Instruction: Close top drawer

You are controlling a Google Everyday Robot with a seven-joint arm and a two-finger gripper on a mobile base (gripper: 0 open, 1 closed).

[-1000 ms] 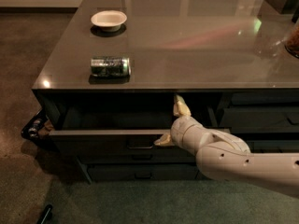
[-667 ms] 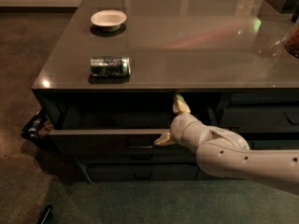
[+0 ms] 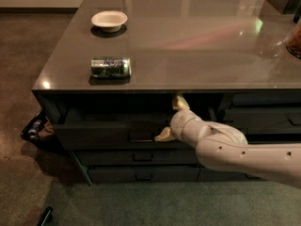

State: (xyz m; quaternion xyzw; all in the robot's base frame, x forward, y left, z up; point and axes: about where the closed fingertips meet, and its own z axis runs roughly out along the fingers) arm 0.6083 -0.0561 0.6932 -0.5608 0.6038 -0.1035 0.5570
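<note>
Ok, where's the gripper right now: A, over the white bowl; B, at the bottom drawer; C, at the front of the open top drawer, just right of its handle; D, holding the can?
C: the gripper, fingers spread, is at the front of the top drawer, just right of the handle, while the can and bowl sit apart on the counter.

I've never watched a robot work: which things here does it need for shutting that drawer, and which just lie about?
For the job:
top drawer, pulled out
gripper, open, at the drawer's front beside the handle

Just lying about:
can, on its side on the countertop
white bowl
lower drawers, shut
</note>
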